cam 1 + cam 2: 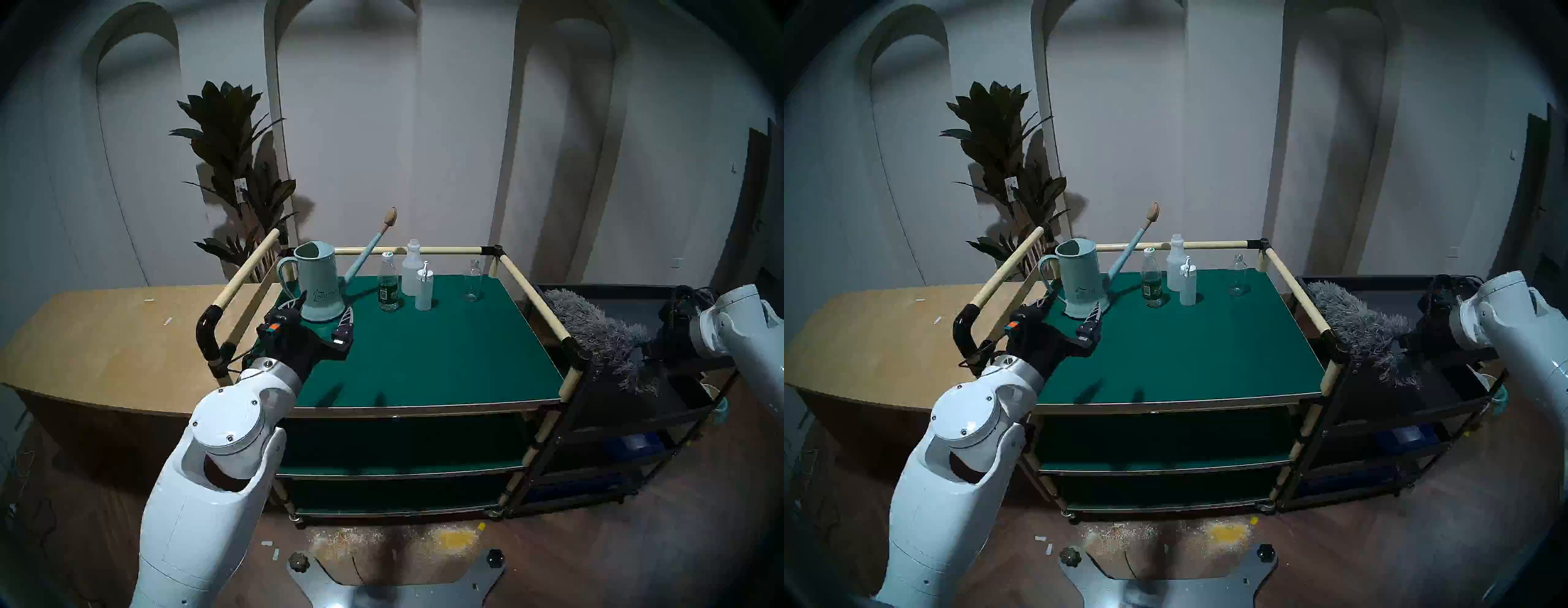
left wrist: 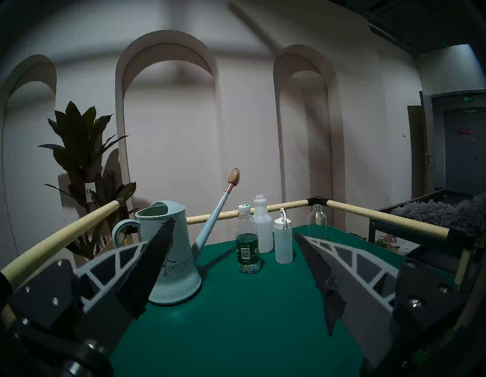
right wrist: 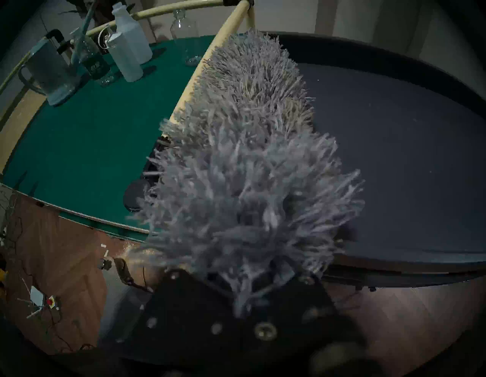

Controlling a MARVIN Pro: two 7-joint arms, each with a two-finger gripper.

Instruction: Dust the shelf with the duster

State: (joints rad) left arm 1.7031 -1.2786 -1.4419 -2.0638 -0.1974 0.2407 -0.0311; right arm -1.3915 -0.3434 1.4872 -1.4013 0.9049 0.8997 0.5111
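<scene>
- Three tiers of dark-green board make up the cart before me; its top shelf point(image 1: 424, 352) is railed with cream tubes and bare across its near half.
- To its right I see the black tray cart point(image 1: 628, 407), butted against the shelf's right edge.
- My left arm point(image 1: 220, 458) reaches in over the shelf's near-left corner, and its left gripper point(image 1: 324, 312) stands released, jaws spread wide, one finger on each side of the watering can's base in the head view.
- The duster point(image 1: 594, 331), a shaggy grey head, lies along the tray cart's left edge, just beside the shelf's right rail; its far end points at the far-right corner.
- My right gripper point(image 3: 252, 297) is clenched on the duster's near end; its fingers are buried in fibres.
- The pale-blue watering can point(image 1: 318, 284) stands at the shelf's far-left corner, spout slanting up over the back rail.
- Along the far edge stand a green-labelled bottle point(image 1: 388, 282), a white bottle point(image 1: 411, 267), a small white dispenser point(image 1: 424, 288) and a clear glass bottle point(image 1: 473, 280), the last set apart toward the far-right corner.
</scene>
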